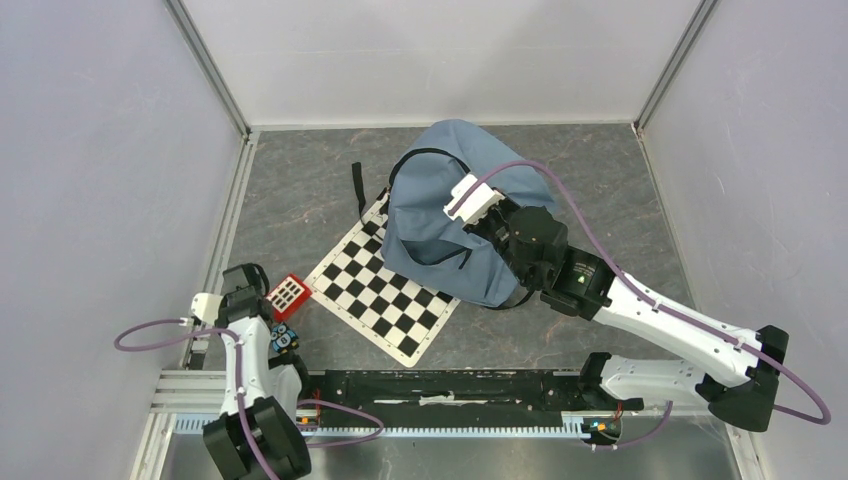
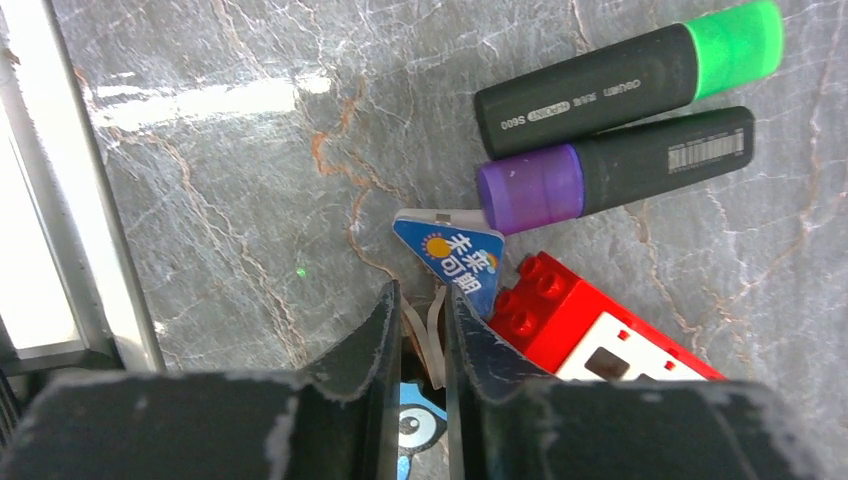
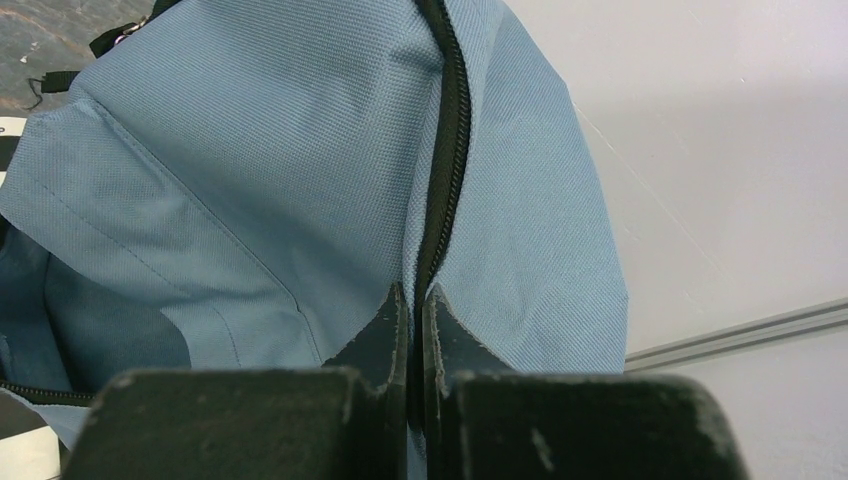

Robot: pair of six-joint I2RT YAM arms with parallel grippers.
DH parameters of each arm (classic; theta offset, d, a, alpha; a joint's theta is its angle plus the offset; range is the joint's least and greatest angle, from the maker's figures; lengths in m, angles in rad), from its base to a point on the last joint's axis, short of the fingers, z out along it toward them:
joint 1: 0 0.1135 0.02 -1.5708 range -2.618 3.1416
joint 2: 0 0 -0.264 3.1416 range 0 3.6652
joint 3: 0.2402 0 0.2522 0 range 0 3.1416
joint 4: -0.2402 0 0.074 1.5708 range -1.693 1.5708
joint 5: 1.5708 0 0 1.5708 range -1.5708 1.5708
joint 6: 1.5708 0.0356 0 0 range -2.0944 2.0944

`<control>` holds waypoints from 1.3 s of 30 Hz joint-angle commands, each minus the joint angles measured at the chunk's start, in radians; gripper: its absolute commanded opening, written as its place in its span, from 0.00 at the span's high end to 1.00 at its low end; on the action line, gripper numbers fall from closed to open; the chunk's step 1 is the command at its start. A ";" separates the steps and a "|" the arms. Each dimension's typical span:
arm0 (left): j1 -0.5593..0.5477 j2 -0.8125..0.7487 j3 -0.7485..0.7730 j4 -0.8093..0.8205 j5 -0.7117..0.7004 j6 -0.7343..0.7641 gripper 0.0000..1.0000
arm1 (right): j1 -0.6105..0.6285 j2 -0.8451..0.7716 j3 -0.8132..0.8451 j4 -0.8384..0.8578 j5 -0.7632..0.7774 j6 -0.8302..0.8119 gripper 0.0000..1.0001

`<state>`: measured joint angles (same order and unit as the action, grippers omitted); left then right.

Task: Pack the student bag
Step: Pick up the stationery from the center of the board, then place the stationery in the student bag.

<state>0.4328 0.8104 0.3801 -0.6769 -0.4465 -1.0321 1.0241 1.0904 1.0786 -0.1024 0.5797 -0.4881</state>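
The right arm reaches across to the far centre of the table point(image 1: 300, 190). There the student bag point(image 1: 440, 170) sits partly on the checkered mat point(image 1: 370, 290). The right gripper point(image 3: 418, 295) is clenched on the bag's zip edge. The left arm folds over the near left corner with the left gripper point(image 2: 420, 300) pointing down. Its jaws are narrowed around the white loop of a blue tag point(image 2: 455, 255); whether they grip it cannot be told.

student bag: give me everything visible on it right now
The student bag is soft grey-blue fabric with a woven look, a black zip and a black strap trailing onto the table. It sits slumped and crumpled mid-table, and its near edge overlaps the checkerboard mat. It appears partly open. The right gripper is shut on the fabric at the zip line.
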 commanded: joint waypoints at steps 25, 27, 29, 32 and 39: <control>-0.358 0.006 0.363 0.183 0.301 0.382 0.98 | 0.001 0.040 0.085 -0.020 -0.009 -0.004 1.00; -0.495 0.036 0.408 0.183 0.307 0.388 0.98 | 0.000 0.044 0.087 -0.022 -0.008 -0.004 1.00; -0.593 0.065 0.450 0.184 0.351 0.386 0.98 | 0.001 0.045 0.086 -0.023 -0.012 0.000 1.00; -0.730 0.083 0.493 0.218 0.403 0.357 0.98 | 0.001 0.047 0.084 -0.022 -0.016 0.006 1.00; -1.039 0.097 0.591 0.278 0.338 0.303 0.98 | 0.001 0.061 0.093 -0.020 -0.019 0.008 1.00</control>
<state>-0.4965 0.9039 0.8936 -0.4824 -0.0788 -0.7002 1.0199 1.1362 1.1240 -0.1390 0.5858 -0.4950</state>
